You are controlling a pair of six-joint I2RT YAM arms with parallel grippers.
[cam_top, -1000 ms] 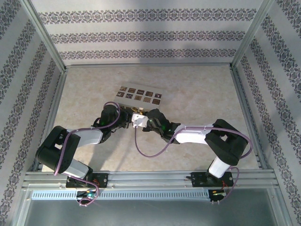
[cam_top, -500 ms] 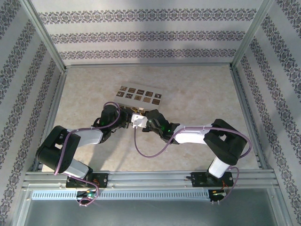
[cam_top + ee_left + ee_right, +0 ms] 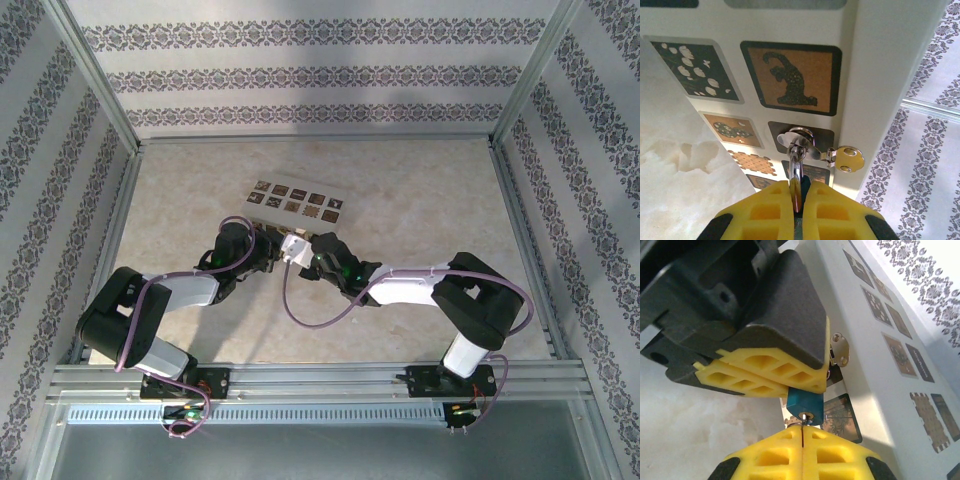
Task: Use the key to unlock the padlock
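Note:
A small blue padlock [image 3: 801, 400] hangs by its silver shackle [image 3: 796, 162] from the metal hasp [image 3: 807, 142] of a white box [image 3: 297, 203]. My left gripper [image 3: 797, 192] is shut on the padlock's body, its yellow fingers [image 3: 765, 371] clamping it from above in the right wrist view. From below, my right gripper [image 3: 803, 435] is shut on the key [image 3: 804, 420]. The key's thin blade stands in the keyhole on the padlock's underside. In the top view the two grippers [image 3: 272, 252] [image 3: 308, 258] meet tip to tip in front of the box.
The white box [image 3: 875, 75] carries several brown picture stickers [image 3: 790, 77] and sits mid-table on the marble-patterned surface [image 3: 420, 200]. A round hasp hinge plate [image 3: 849, 158] juts off its edge. Patterned walls and metal rails enclose the table. A purple cable [image 3: 300, 315] loops under the right arm.
Both grippers, still joined at the padlock, have stayed in place. The right gripper has turned slightly. The left grip is unchanged; the right has closed further.

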